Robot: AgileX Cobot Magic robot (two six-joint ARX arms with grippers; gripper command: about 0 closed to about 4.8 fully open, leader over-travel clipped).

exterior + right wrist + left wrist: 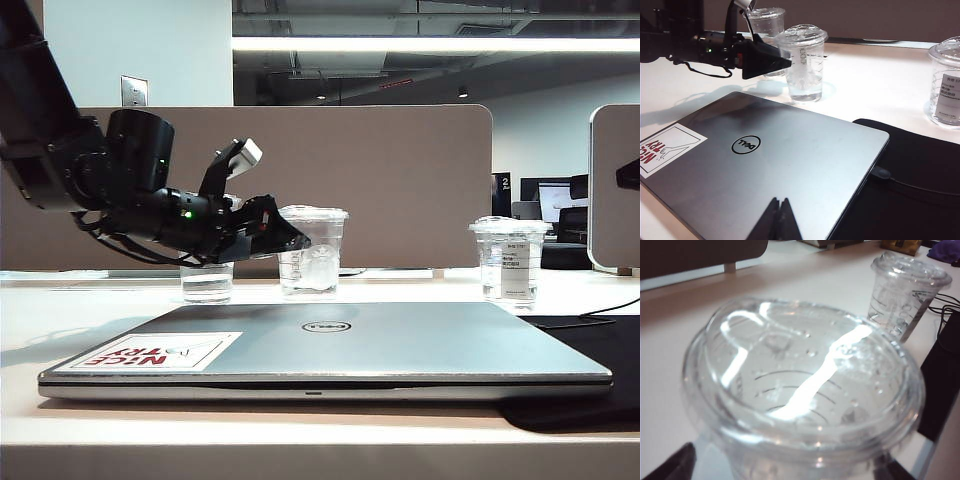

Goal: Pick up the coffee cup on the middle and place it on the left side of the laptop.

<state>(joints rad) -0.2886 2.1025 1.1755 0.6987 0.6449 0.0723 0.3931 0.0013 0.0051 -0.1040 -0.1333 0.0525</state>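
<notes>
The coffee cup (313, 250) is clear plastic with a flat lid and stands mid-table behind the laptop (400, 340). It fills the left wrist view, where its lid (805, 385) sits close under the camera. My left gripper (292, 236) reaches in from the left at cup height and is open. Its dark fingertips (675, 465) show wide apart on either side of the cup's body, just below the rim. The closed silver laptop (790, 160) carries a "NICE TRY" sticker (150, 352). My right gripper (780, 204) hovers shut over the laptop lid.
A clear cup (207, 282) stands left of the middle one, partly behind my left arm. Another cup with a white label (509, 258) stands at the right. A black mat (910, 180) and a cable lie under the laptop's right side. A beige partition runs behind the cups.
</notes>
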